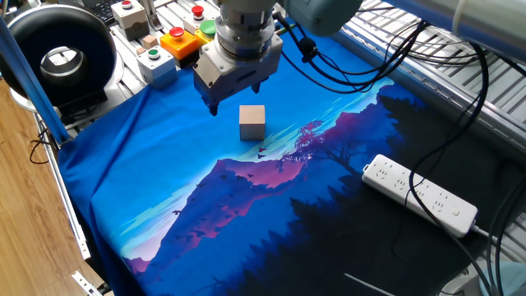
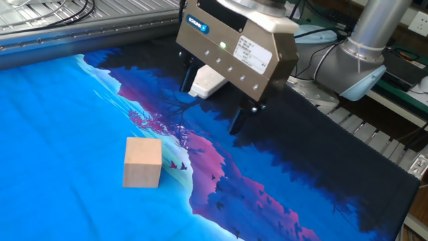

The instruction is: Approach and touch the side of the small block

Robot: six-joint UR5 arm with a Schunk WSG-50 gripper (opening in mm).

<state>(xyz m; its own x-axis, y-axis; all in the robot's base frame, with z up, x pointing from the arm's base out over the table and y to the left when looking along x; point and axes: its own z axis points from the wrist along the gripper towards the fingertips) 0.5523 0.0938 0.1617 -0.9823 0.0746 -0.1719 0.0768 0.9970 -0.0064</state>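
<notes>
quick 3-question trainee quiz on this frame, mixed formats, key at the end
1. True or false: the gripper is touching the small block.
2. Multiple choice: the small block rests on A) the printed blue cloth B) the white power strip C) a button box.
3. Fill in: the gripper's fingers are spread, so it is ____.

Key: 1 false, a clear gap shows in both views. 2 A. 3 open.
</notes>
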